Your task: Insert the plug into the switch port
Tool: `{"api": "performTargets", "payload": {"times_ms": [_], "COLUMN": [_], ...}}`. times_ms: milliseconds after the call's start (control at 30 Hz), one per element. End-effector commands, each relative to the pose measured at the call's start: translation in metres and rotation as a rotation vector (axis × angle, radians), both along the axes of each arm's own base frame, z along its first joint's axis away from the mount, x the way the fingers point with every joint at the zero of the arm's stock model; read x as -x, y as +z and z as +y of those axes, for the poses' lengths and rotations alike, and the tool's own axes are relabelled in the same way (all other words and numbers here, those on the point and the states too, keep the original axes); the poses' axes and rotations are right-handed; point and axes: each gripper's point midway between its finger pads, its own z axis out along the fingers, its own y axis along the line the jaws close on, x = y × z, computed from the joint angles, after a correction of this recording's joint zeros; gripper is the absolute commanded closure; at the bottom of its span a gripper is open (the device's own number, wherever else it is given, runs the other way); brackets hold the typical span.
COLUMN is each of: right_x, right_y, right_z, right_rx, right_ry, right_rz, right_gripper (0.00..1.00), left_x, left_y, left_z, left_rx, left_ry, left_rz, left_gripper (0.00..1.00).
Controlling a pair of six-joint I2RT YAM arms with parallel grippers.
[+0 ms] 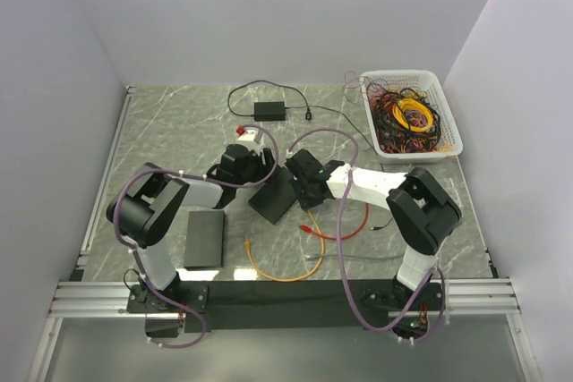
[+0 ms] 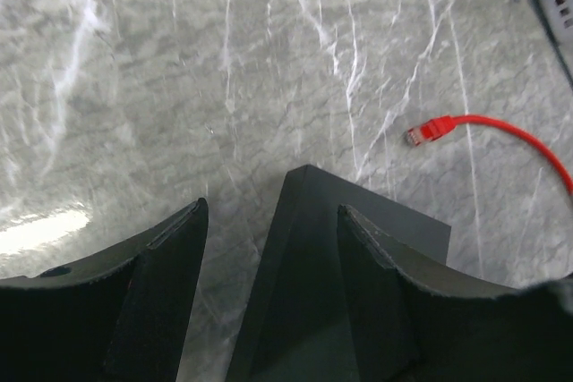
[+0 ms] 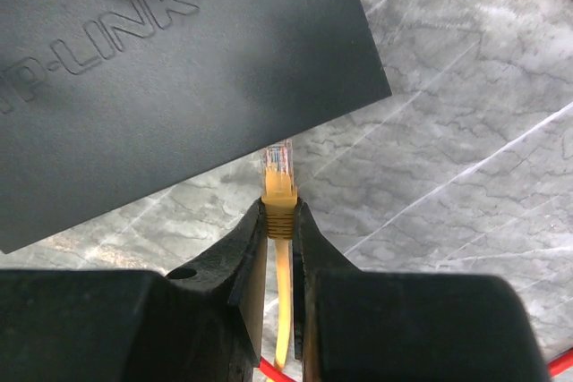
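The black TP-LINK switch (image 1: pixel 273 196) lies on the marble table between both grippers. It fills the upper left of the right wrist view (image 3: pixel 161 69). My right gripper (image 3: pixel 279 207) is shut on the yellow boot of the plug (image 3: pixel 277 172). The plug's clear tip sits just short of the switch's near edge; the ports are hidden. The yellow cable (image 1: pixel 279 267) trails back towards the arm bases. My left gripper (image 2: pixel 273 210) is open and straddles a corner of the switch (image 2: pixel 313 292). Table shows between its left finger (image 2: pixel 170 284) and the switch. In the top view the left gripper (image 1: pixel 253 172) and the right gripper (image 1: pixel 303 192) flank the switch.
A second black box (image 1: pixel 204 237) lies at the front left. A red cable (image 1: pixel 345 228) curls right of the switch, its plug (image 2: pixel 428 131) beyond the left gripper. A black power adapter (image 1: pixel 269 111) lies at the back. A white basket (image 1: pixel 452 123) of tangled cables stands back right.
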Motion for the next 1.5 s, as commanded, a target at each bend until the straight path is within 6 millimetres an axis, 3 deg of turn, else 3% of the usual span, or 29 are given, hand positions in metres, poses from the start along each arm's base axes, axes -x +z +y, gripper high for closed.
{"api": "performTargets", "payload": {"times_ms": [0,767,1200,1333,1467], "right_x": [-0.011,-0.012,-0.02,-0.023,-0.024], "right_y": [0.012,0.012,0.052,0.048,0.031], "right_z": [0.013,0.029,0.034,0.033,0.025], "right_rx": [-0.008,-0.004,-0.03,-0.018,0.05], "right_ry": [0.02,0.067,0.156,0.169,0.166], "right_rz": [-0.037,-0.044,-0.186,-0.207,-0.191], "right_gripper": [1.0,1.0,1.0,1.0,1.0], "left_x": [0.002,0.013,0.05,0.053,0.057], "left_y": [-0.006,-0.006,-0.014,-0.017,-0.016], "left_z": [-0.003,-0.017,-0.038,-0.042,-0.044], "left_rx": [-0.017,-0.052,-0.065,-0.051,-0.031], "left_ry": [-0.005,-0.163,-0.454,-0.477,-0.502], "left_rz": [-0.005,-0.064,-0.107,-0.095,-0.113], "left_gripper": [0.35,0.32,0.3,0.31,0.33]}}
